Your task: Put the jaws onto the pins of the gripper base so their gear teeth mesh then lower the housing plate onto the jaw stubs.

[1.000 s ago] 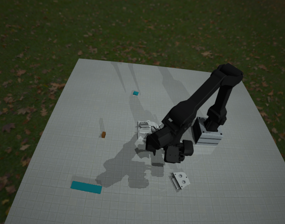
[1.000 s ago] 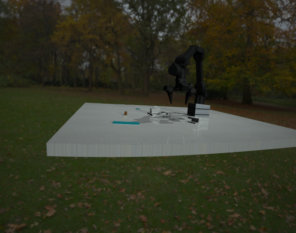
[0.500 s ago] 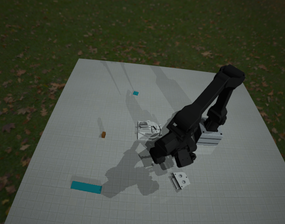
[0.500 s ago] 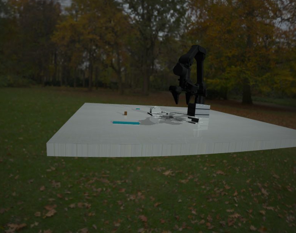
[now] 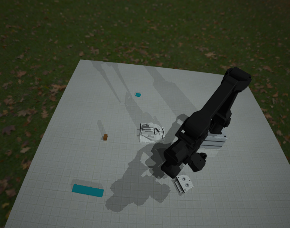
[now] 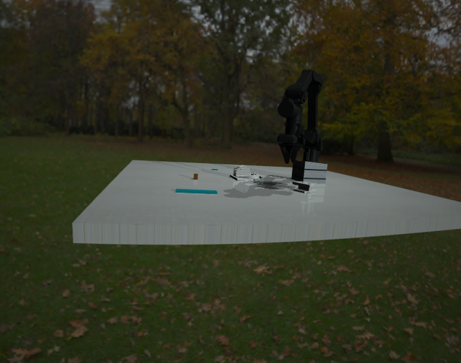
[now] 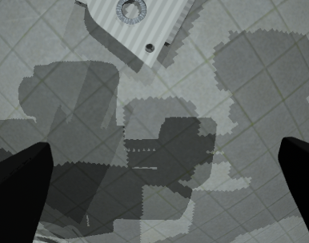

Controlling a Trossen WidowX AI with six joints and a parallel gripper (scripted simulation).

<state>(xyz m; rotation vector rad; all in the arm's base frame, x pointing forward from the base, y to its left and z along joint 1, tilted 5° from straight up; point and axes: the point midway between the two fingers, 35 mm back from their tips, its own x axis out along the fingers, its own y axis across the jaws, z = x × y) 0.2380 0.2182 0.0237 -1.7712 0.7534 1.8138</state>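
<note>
Autumn trees and leaf-strewn grass [image 5: 145, 22] [image 6: 230, 290] surround your pale, grid-lined surface [image 5: 58, 162] [image 6: 157, 213]. Your black two-fingered pincer [image 5: 184, 166] [image 6: 290, 161] [image 7: 170, 153] hangs above it, pointing down, wide open with nothing between its fingers. Beyond the fingertips, at the top of your wrist view, you see part of the white ribbed housing plate [image 5: 185, 183] [image 6: 303, 186] [image 7: 106, 8], with its round holes; it lies on the surface, apart from the pincer. On another side of the pincer, you find the white assembly with a ribbed base and curved parts [image 5: 150, 135] [image 6: 242, 172], apart from the plate; you cannot tell whether its jaws sit on their pins or mesh. Farther from the pincer on that side stands a small brown block [image 5: 105, 136] [image 6: 195, 176]. Also well apart from the pincer, you have a long flat teal bar [image 5: 87, 190] [image 6: 195, 191] and a small flat teal piece [image 5: 137, 95] [image 6: 215, 169].
</note>
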